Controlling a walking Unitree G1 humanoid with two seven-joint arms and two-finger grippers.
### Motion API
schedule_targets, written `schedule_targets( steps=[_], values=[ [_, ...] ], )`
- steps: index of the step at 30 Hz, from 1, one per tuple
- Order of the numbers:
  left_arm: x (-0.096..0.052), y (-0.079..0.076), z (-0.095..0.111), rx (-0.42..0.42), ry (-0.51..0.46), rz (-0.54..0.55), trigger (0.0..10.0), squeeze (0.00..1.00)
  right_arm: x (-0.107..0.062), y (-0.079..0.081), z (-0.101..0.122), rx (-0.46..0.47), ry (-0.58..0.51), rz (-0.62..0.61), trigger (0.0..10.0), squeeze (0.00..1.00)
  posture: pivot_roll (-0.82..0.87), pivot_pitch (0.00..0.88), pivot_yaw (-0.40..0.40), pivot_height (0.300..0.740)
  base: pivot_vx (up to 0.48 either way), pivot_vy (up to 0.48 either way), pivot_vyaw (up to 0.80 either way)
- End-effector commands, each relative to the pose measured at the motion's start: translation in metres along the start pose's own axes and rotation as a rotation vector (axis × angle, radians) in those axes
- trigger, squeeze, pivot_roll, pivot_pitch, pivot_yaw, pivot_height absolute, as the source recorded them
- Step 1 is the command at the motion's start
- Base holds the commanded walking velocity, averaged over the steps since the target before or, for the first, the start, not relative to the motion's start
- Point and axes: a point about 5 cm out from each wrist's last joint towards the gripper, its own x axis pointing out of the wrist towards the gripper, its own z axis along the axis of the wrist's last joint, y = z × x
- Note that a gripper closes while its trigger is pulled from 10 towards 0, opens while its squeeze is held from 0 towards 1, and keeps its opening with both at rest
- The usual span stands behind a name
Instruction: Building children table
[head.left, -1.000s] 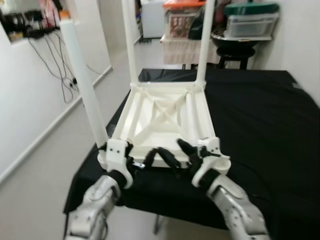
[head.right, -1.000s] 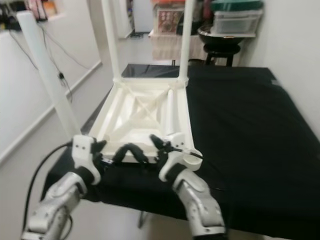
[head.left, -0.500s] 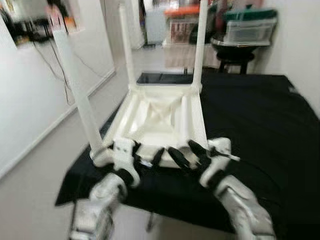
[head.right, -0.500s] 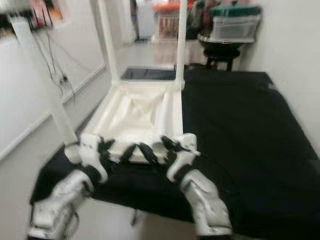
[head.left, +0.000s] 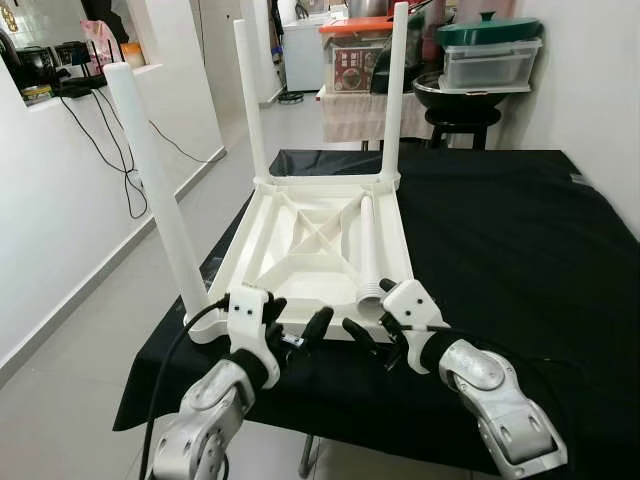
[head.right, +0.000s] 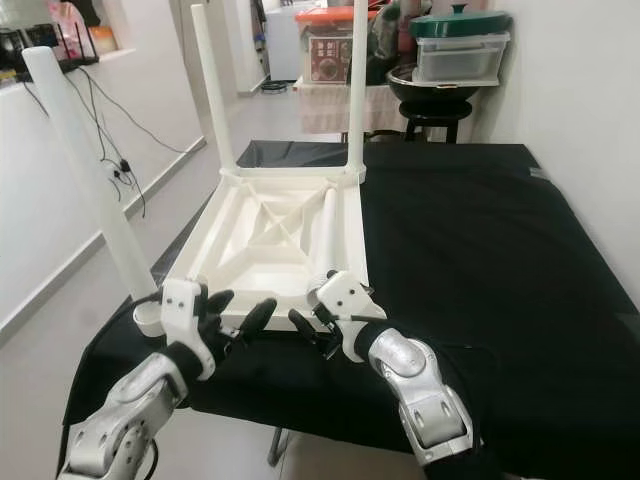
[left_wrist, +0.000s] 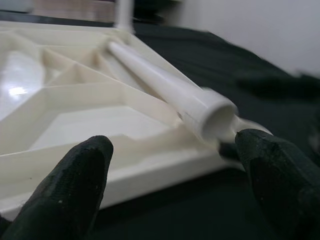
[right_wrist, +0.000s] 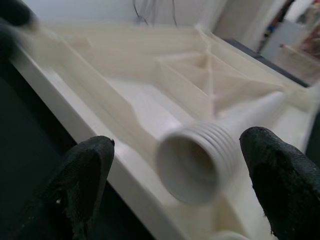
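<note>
Where the upturned tabletop cradles a loose leg, both hands spread, empty

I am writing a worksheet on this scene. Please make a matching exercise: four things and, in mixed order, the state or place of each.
Things:
1. loose leg
2. tabletop
3. left hand
4. pot

States:
A. open, at the tabletop's near edge
B. upside down on the black cloth
C. lying inside the tabletop
D. on a box far behind

Pairs: 1-C, 2-B, 3-A, 4-D
</note>
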Motion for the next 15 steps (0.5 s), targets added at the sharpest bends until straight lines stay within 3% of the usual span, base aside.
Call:
schedule_targets(
  steps=[1,9,15],
  values=[
    [-0.005,-0.002,-0.002,0.012,0.025,-0.038,10.0,0.00,0.002,-0.004,0.000,-0.043,0.039,-0.037,10.0,0.00,-0.07,0.000,0.048,0.740,0.000,0.000,0.00],
    [-0.012,0.002,-0.003,0.049,0.047,-0.018,10.0,0.00,0.011,-0.009,0.007,-0.018,0.067,-0.078,10.0,0.00,-0.06,0.000,0.050,0.740,0.000,0.000,0.00],
    [-0.016,0.005,-0.004,0.060,0.053,0.012,10.0,0.00,0.021,-0.017,0.002,-0.099,0.155,-0.127,10.0,0.00,-0.05,0.000,0.043,0.740,0.000,0.000,0.00]
  ],
)
